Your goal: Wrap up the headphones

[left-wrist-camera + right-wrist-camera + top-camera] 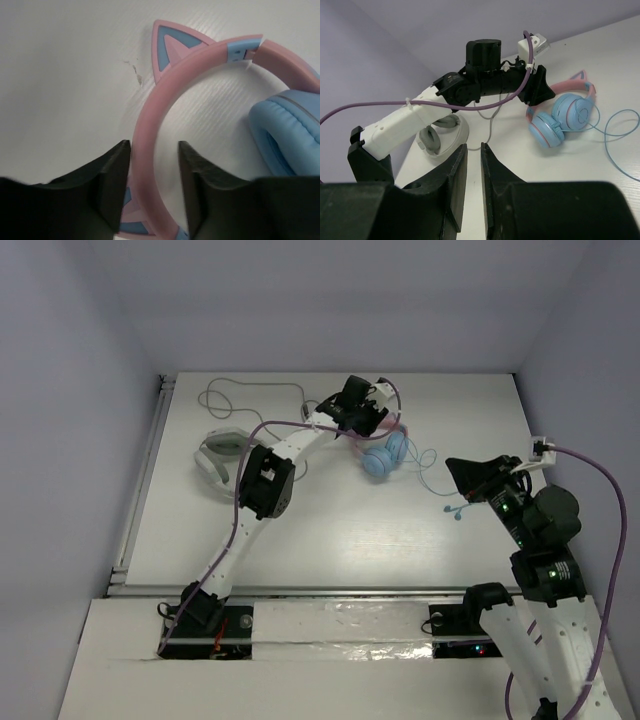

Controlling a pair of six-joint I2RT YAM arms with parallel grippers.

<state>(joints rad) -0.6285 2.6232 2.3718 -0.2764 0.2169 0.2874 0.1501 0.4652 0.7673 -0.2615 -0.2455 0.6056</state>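
Observation:
The headphones (pixel 385 455) lie at the back middle of the table, pink cat-eared headband (pixel 165 95) flat and light-blue earcups (pixel 565 117) side by side. Their thin light-blue cable (pixel 432 472) trails loosely to the right and ends in a pair of small earbuds (pixel 457 510). My left gripper (pixel 154 150) straddles the headband. Its left finger sits against the band and a gap shows to the right finger, so it is open. My right gripper (pixel 474 147) hovers over bare table right of the headphones, jaws a narrow slit apart with nothing between them.
A grey-white curved headset (pixel 215 458) lies at the back left, with a loose grey cable (pixel 250 390) looping behind it. The left arm (pixel 265 480) stretches diagonally across the table's left half. Walls close the back and both sides.

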